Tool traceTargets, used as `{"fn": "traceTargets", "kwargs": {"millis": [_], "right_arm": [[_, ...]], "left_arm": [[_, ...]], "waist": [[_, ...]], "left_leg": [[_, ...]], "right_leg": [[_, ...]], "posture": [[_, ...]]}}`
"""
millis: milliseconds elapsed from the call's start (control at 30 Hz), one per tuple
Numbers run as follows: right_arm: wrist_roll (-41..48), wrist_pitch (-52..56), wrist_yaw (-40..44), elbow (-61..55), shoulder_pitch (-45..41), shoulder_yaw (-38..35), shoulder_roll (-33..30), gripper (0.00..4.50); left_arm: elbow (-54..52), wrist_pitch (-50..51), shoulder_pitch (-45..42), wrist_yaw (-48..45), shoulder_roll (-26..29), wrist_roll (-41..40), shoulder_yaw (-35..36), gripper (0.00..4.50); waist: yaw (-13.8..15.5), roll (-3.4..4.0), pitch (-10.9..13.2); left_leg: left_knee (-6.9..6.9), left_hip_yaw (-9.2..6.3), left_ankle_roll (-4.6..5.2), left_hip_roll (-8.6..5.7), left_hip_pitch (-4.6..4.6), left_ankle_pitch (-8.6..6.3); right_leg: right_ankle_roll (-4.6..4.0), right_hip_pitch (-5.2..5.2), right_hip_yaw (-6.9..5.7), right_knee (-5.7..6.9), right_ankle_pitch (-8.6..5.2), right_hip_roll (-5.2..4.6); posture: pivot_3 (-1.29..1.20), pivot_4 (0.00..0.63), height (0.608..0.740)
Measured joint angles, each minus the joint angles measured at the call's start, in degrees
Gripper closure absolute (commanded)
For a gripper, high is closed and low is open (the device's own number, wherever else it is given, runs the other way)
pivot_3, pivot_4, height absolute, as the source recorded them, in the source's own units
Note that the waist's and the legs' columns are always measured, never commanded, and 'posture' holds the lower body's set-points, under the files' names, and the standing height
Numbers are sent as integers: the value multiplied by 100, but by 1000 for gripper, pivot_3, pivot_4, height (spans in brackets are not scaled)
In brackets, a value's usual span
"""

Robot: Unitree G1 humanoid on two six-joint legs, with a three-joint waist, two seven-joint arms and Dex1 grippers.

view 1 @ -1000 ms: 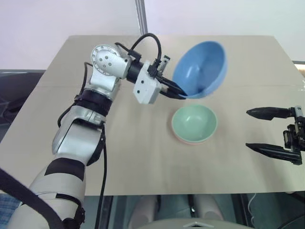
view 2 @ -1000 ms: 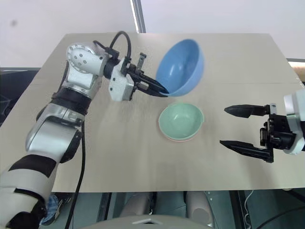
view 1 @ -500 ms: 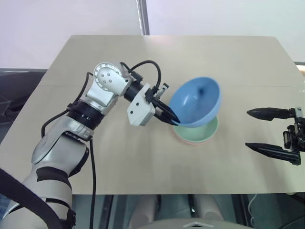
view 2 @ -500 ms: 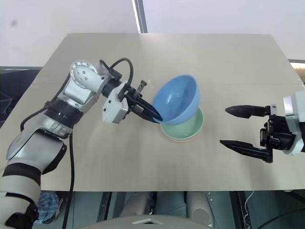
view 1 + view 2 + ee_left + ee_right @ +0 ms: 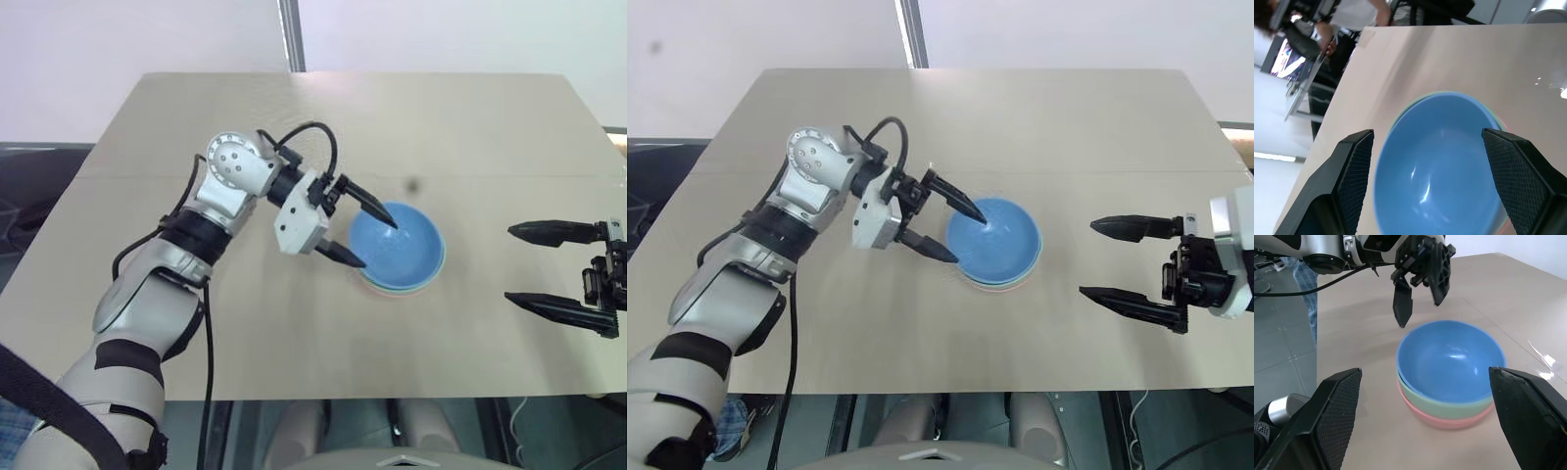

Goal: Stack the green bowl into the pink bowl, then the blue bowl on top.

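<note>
The blue bowl (image 5: 400, 247) sits upright inside the green bowl (image 5: 1449, 399), which is nested in the pink bowl (image 5: 1450, 420), right of the table's middle. Only thin green and pink rims show beneath the blue one. My left gripper (image 5: 377, 243) is open at the stack's left side, straddling the blue bowl's rim: one finger reaches over the bowl, the other stays outside it, and neither grips it. In the left wrist view both fingers (image 5: 1354, 169) stand wide on either side of the blue bowl (image 5: 1444, 166). My right gripper (image 5: 510, 264) hovers open to the right of the stack, holding nothing.
The beige table (image 5: 245, 127) carries nothing but the stack, with bare surface all around it. A metal pole (image 5: 291, 34) rises behind the far edge. A person (image 5: 1356, 12) stands beyond the table's edge in the left wrist view.
My left gripper brought the tilted blue bowl down onto the green bowl, then opened and let it go. The bowl now lies level in the stack. The right gripper kept still.
</note>
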Motion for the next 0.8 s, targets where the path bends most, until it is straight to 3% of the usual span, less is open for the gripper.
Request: {"fn": "traceTargets", "kwargs": {"millis": [100, 200, 300, 467, 567, 700, 800], "right_arm": [[1, 1, 7, -1, 12, -11, 0, 0], [-10, 2, 39, 4, 84, -100, -1, 0], [-91, 3, 222, 171, 291, -236, -40, 0], [-230, -9, 433, 466, 411, -406, -92, 0], [-405, -132, 548, 677, 518, -391, -89, 0], [-637, -408, 576, 782, 532, -237, 122, 0], [-824, -641, 634, 894, 545, -98, 250, 0]], "left_arm": [[-161, 1598, 6, 80, 373, -243, 376, 785], [-393, 3701, 37, 738, 730, -447, 1039, 785], [-501, 5029, 590, 1153, 1158, -443, 1637, 785], [-739, 6008, 1539, 1253, 1651, -446, 2221, 785], [-1091, 6254, 2770, 1306, 2105, -446, 2875, 785], [-1831, 6077, 4747, 1394, 2169, -425, 3564, 785], [-2299, 6124, 5363, 1598, 2065, -473, 3918, 785]], "waist": [[-43, 0, 0], [-33, 1, 0], [-36, 3, -1], [-27, 1, -1], [-40, 6, -2], [33, 5, -2], [129, 3, -1]], "left_leg": [[-1, -1, 1, 1, 2, -1], [0, -6, 1, 1, 3, -1], [-1, -5, -1, 1, 6, 0], [-3, -7, -1, 4, 6, 1], [-18, -7, -2, 25, 15, 0], [-19, -9, -2, 34, 10, 0], [-19, -8, -1, 34, 10, -2]], "right_leg": [[1, -2, 1, 2, -1, 5], [1, -1, -3, 3, -1, 5], [0, -1, 0, 3, -1, 4], [0, -2, 0, 0, 0, 3], [0, -11, 25, -1, 0, 1], [0, -11, 21, -6, 0, -10], [0, -10, 20, -4, 0, -12]], "posture": [[0, 150, 740], [0, 150, 740], [0, 150, 740], [0, 150, 740], [0, 150, 740], [0, 150, 740], [0, 150, 740]]}}
